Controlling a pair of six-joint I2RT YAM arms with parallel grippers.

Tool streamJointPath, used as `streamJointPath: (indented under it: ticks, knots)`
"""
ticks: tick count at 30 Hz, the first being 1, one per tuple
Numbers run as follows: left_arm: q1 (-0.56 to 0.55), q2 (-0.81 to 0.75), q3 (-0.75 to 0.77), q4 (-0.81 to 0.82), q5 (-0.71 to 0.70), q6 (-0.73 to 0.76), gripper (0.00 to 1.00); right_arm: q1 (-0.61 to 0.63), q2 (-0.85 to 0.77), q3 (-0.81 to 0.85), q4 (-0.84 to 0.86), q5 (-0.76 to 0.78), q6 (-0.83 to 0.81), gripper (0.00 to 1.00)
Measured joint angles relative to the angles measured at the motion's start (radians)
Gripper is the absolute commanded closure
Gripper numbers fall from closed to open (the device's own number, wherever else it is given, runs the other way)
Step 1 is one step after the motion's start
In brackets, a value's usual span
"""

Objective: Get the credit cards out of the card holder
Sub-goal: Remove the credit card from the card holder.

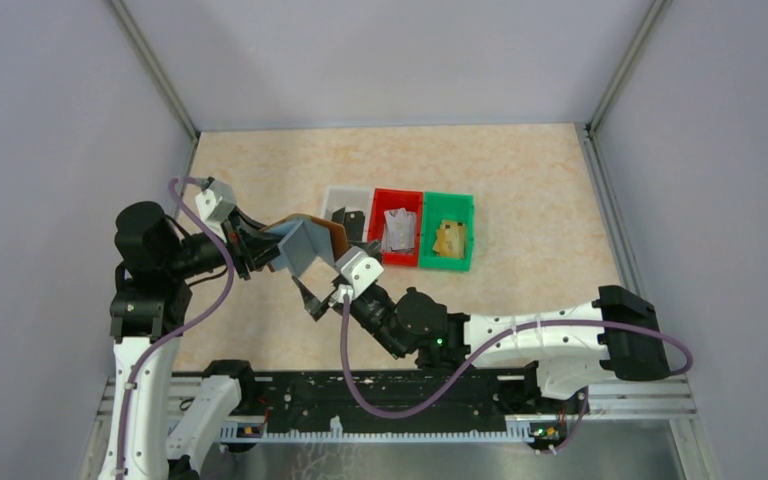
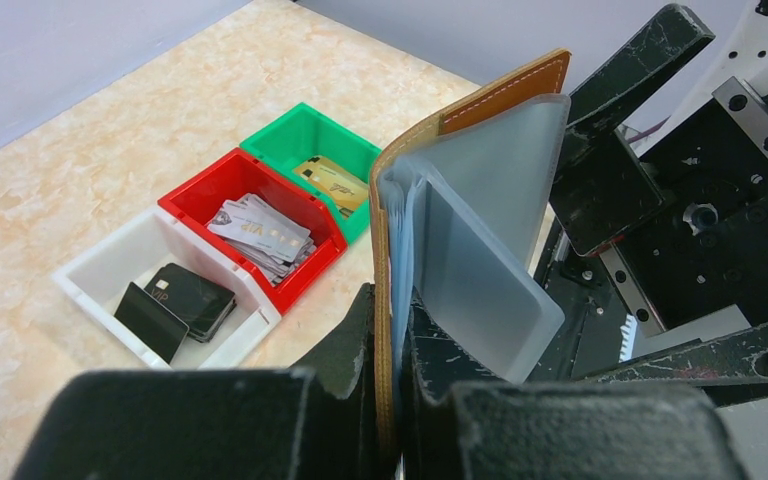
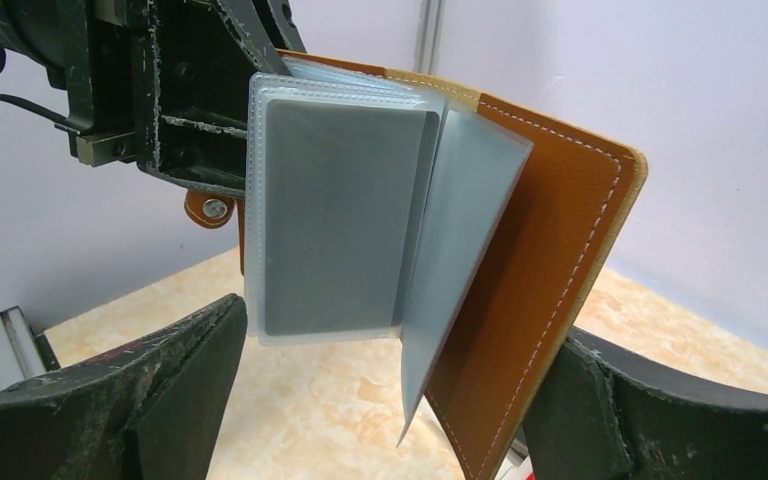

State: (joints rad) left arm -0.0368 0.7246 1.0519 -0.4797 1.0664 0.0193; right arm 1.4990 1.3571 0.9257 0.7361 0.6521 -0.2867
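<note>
The brown card holder [image 1: 312,236] hangs open above the table, its pale plastic sleeves [image 3: 345,225] fanned out. My left gripper [image 2: 392,315] is shut on the holder's brown cover [image 2: 480,105] and some sleeves at the edge away from the spine. My right gripper [image 3: 400,330] is open, its fingers [image 3: 190,370] standing either side of the holder's lower edge [image 3: 520,400]. A grey rectangle shows through the front sleeve; whether it is a card is unclear. Black credit cards [image 2: 185,295], silvery ones [image 2: 265,232] and gold ones [image 2: 330,180] lie in bins.
A white bin [image 1: 340,197], a red bin [image 1: 398,260] and a green bin [image 1: 448,265] stand side by side mid-table, just right of the holder. Grey walls enclose the table on three sides. The arm rail runs along the near edge.
</note>
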Motion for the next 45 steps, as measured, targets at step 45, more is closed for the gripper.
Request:
streamJointPath:
  ticks: [45]
  knots:
    - [0.0,0.0,0.0,0.0,-0.001,0.0,1.0,0.046,0.047,0.066,-0.023,0.159,-0.02,0.28]
